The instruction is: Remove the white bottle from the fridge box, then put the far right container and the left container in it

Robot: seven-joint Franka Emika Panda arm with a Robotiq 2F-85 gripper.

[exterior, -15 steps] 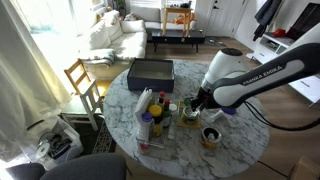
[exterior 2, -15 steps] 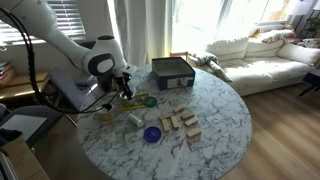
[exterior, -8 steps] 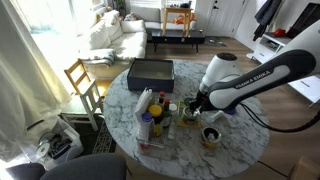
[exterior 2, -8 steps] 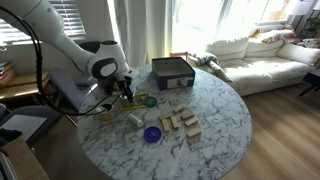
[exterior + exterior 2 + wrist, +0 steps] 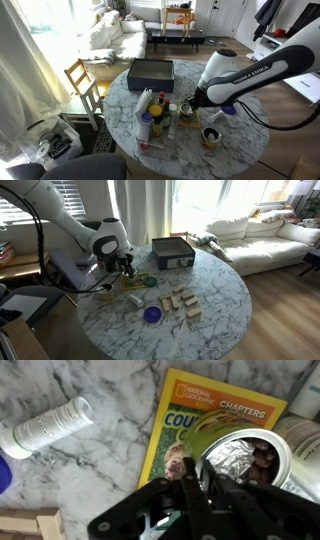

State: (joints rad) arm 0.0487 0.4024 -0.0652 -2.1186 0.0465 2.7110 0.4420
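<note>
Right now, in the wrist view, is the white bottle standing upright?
No, the white bottle lies on its side on the marble table, beside the yellow book.

The arm point(image 5: 240, 80) is a run of fat, rounded white shells with dark seams at the joints. Dark capital lettering point(image 5: 262, 68) runs along the forearm (the maker's name). A black cable point(image 5: 39, 235) trails beside it. The jaws are matte black, with angular linkages.
</note>
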